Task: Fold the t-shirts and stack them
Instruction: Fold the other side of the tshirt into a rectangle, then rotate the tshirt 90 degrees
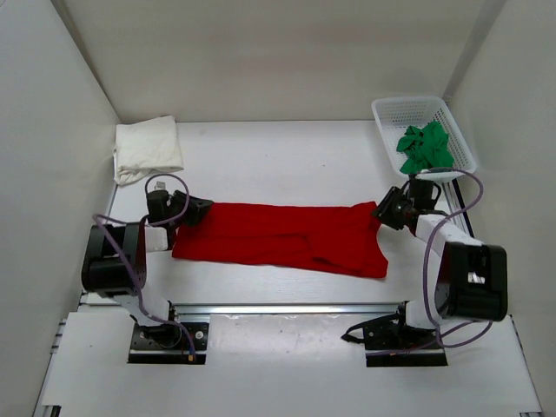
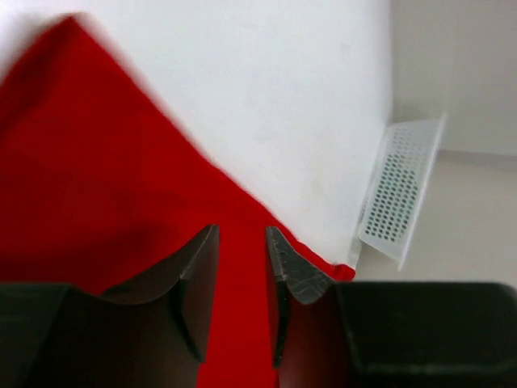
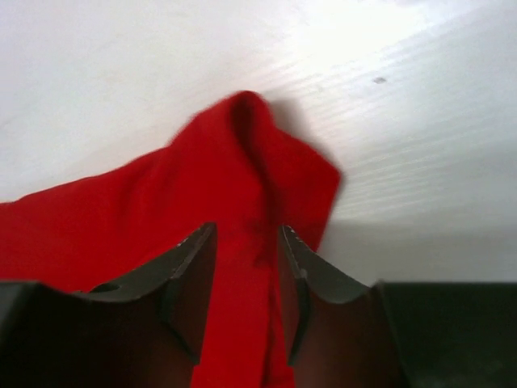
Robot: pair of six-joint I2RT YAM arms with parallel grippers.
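Mid-fold on the red shirt (image 1: 278, 236), laid out as a long band across the middle of the surface (image 1: 278, 165), nine o'clock to three o'clock. Over at ten o'clock, the cream shirt (image 1: 148, 149), already a neat pad. Up at two o'clock, the green shirt (image 1: 424, 148), crumpled inside the basket (image 1: 408, 101), not yet folded. By the look of it: one done, one in hand, one to go.

Left pincer (image 1: 200, 209) on the band's eleven o'clock corner, partly open over the red cloth, not reading as a pinch in the left wrist view. Right pincer (image 1: 383, 212) on the one o'clock corner, open over a raised ridge of red, clear in the right wrist view. Near edge flat on the surface, dipping a little lower at five o'clock.

Next, judging from the pincers: bring the far edge over toward six o'clock.

- Lift both corners together, only just clear of the surface.
- Hold the span taut between the two grips, no sag in the middle.
- Carry straight toward six, matching pace left and right, to avoid a skewed hem.
- Lay far edge onto near edge, corner on corner, then release.
- Watch for a thin right-hand pinch slipping, and for the lower layer dragging along.
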